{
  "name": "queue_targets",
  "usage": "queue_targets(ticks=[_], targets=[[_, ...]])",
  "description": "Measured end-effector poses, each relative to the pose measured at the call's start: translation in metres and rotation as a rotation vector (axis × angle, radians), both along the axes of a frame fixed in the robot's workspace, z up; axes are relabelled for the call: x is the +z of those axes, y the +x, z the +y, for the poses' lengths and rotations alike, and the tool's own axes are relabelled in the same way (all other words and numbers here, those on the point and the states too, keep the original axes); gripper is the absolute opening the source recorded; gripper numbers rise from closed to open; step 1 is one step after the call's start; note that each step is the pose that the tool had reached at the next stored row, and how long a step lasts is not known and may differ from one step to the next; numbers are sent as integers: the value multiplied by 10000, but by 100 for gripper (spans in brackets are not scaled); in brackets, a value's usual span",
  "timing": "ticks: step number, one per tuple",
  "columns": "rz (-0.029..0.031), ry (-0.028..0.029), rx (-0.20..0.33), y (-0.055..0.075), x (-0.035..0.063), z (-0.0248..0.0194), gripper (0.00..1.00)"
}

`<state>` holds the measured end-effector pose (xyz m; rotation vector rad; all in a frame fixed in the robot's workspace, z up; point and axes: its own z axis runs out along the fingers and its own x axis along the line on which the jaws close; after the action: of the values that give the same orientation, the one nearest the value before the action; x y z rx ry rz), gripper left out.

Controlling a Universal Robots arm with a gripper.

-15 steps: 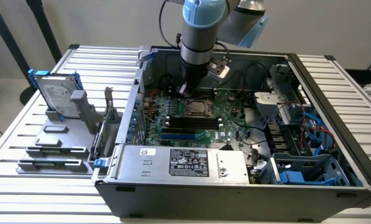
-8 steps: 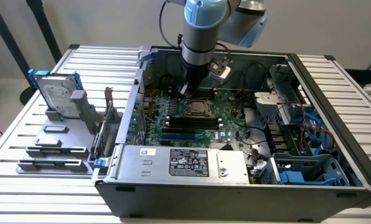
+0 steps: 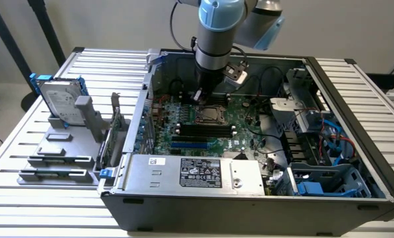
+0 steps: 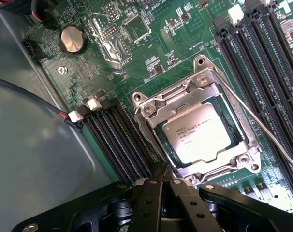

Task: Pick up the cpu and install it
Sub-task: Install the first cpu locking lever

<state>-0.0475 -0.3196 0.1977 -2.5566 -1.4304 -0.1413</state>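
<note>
We're looking down into the open computer case [image 3: 250,214], laid on its side on the slatted desk [image 3: 44,210] so the motherboard [image 4: 175,53] faces straight up at the arm [image 3: 217,29]. The gripper [image 4: 162,181] hangs low over the board with its fingers pressed together and nothing between them, its tip just beside the edge of the socket frame [image 4: 151,104]. And there's the cpu [image 4: 197,133]: flat in the socket, silver lid up, squared inside that metal frame and free of the gripper, so by the look of it the placing is done. A thin wire lever [image 4: 262,123] runs along one side of the frame, but I can't tell whether it's latched. Black memory slots [image 4: 120,145] flank the socket on both sides, empty, and a coin cell battery [image 4: 71,38] sits off toward the board's corner. On to the writing: the cpu lid carries several printed lines. The first looks like Intel Xeon, and the rest are too fine to read. The power supply [image 3: 246,177] against the near wall of the case wears a black-and-white label [image 3: 200,172] with unreadable print. At the exterior view's left, the hard drive [image 3: 59,101] in its blue frame stands upright in the grey holder blocks [image 3: 58,161], well apart from the case and out of the arm's way.
</note>
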Motion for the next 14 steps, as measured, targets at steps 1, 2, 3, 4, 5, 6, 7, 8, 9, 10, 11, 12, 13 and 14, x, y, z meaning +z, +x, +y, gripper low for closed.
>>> queue_targets(ticks=[1,2,3,4,5,6,7,8,9,10,11,12,13,14], targets=[[6,-5,-1,9,-1,-1,11],[9,-8,-1,18,-2,-1,11],[14,-11,-1,28,-2,-2,11],[18,-13,0,38,-3,-3,11],[20,-13,-1,48,-5,-4,11],[22,-13,0,58,-7,-5,11],[24,-12,-1,69,-8,-5,11],[27,-12,0,75,-9,-6,11],[29,-13,1,77,-9,-6,11],[34,-13,-1,76,-9,-6,11],[38,-13,-1,76,-9,-6,11],[40,-12,-1,77,-9,-5,11],[39,-10,-1,75,-6,-5,11],[35,-7,1,69,-1,-6,11]])
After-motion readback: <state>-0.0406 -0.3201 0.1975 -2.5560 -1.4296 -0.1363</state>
